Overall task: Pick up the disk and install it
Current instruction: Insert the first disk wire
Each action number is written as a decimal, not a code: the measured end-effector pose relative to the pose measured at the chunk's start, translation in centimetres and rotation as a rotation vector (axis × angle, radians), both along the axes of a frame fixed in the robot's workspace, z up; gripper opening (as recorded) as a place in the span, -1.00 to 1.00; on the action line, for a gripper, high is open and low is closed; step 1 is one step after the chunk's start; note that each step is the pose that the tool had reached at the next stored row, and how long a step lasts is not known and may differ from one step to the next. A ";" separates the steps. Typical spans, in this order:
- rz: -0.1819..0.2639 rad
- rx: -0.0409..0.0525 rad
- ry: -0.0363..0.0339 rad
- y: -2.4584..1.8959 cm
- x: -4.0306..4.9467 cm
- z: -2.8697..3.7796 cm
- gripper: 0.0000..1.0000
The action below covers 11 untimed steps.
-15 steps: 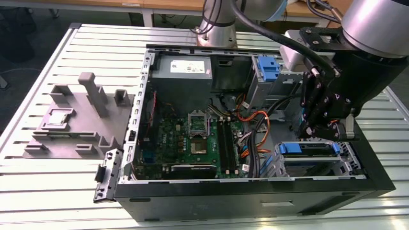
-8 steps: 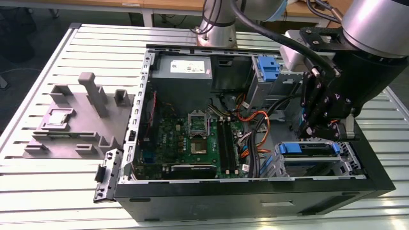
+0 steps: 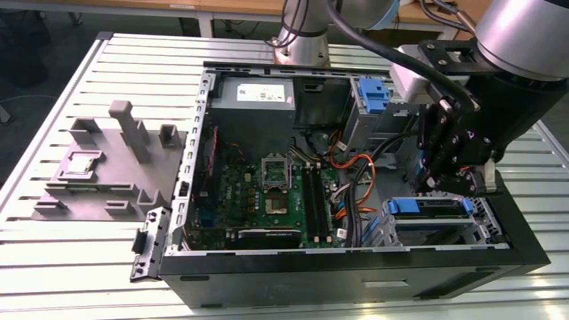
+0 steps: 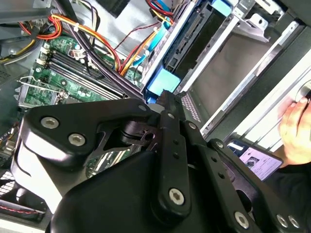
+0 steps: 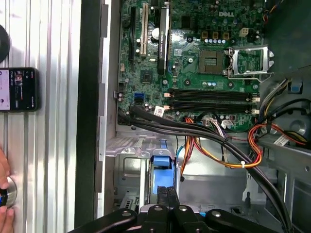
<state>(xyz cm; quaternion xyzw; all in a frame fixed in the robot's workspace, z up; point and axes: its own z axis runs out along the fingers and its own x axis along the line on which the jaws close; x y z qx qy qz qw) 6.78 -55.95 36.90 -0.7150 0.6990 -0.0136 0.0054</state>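
Note:
The disk (image 3: 427,206) lies in the metal drive cage (image 3: 480,223) at the front corner of the open computer case, on the exterior view's right. Its blue carrier frame and tab (image 5: 163,170) show in both wrist views. One dark end with a connector (image 4: 192,29) faces the cables. My gripper (image 3: 440,189) hangs straight above it, shut. The two fingertips (image 5: 166,191) are pressed together against the edge of the blue tab (image 4: 163,82), with nothing seen between them. My gripper (image 4: 165,97) hides the rest of the disk's face.
Orange and black cables (image 5: 218,145) run beside the cage, next to the motherboard (image 3: 266,193). A grey power-supply box (image 3: 258,93) and a blue bracket (image 3: 374,93) sit at the back. A grey fixture (image 3: 98,167) stands left of the case. A phone (image 5: 18,90) and a hand (image 5: 5,194) rest outside the case wall.

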 end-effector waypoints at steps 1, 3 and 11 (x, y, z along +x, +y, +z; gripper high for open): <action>0.000 -0.0001 0.0000 0.01 0.09 0.00 -0.80; 0.000 -0.0013 0.0009 0.11 0.41 0.00 -0.80; 0.000 -0.0049 0.0033 0.79 1.74 -0.03 -0.80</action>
